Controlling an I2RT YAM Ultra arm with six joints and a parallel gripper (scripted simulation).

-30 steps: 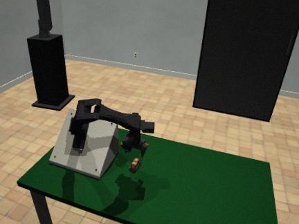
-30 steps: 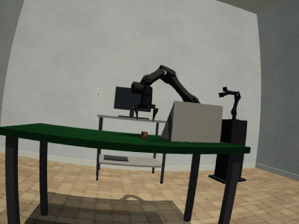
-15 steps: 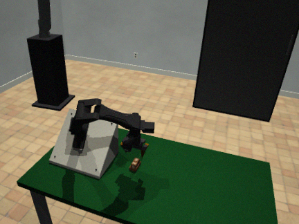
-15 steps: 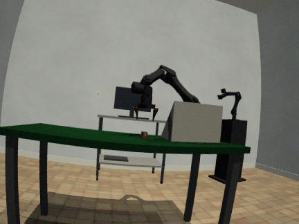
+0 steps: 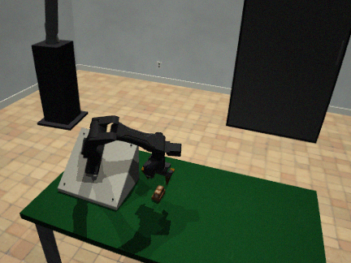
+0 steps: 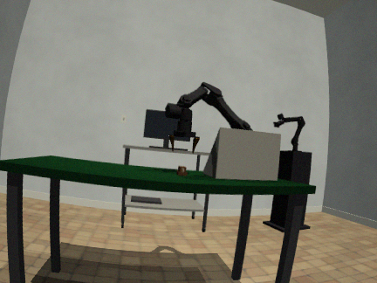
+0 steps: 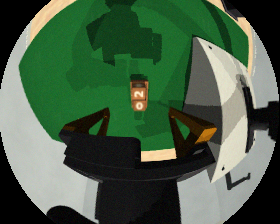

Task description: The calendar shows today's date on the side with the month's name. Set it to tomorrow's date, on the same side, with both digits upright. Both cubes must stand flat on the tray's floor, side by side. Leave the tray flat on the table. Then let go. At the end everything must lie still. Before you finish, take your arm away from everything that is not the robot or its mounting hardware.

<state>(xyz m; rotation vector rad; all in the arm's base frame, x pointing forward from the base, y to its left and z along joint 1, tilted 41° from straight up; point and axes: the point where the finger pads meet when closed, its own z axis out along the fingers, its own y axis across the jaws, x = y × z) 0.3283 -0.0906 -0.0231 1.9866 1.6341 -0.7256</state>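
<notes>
The small brown calendar (image 5: 155,198) (image 6: 181,173) stands on the green table. In the wrist view two small cubes show in it, touching end to end. The face of one cube (image 7: 139,106) shows a white 0; the face of the other cube (image 7: 139,94) shows a white 2. A darker strip lies beyond the 2. The month's name cannot be read, and the front digits are too small to tell in the top and exterior views. My gripper (image 6: 183,151) (image 7: 139,110) is open and empty, pointing down above the calendar, with clear height between fingertips and cubes.
The pale slanted arm base (image 5: 122,173) (image 6: 248,155) (image 7: 232,105) stands on the table (image 5: 252,209) (image 6: 109,171) (image 7: 45,75) close beside the calendar. Shadows of the arm fall across the table. A shelf with a monitor (image 6: 157,124) stands behind.
</notes>
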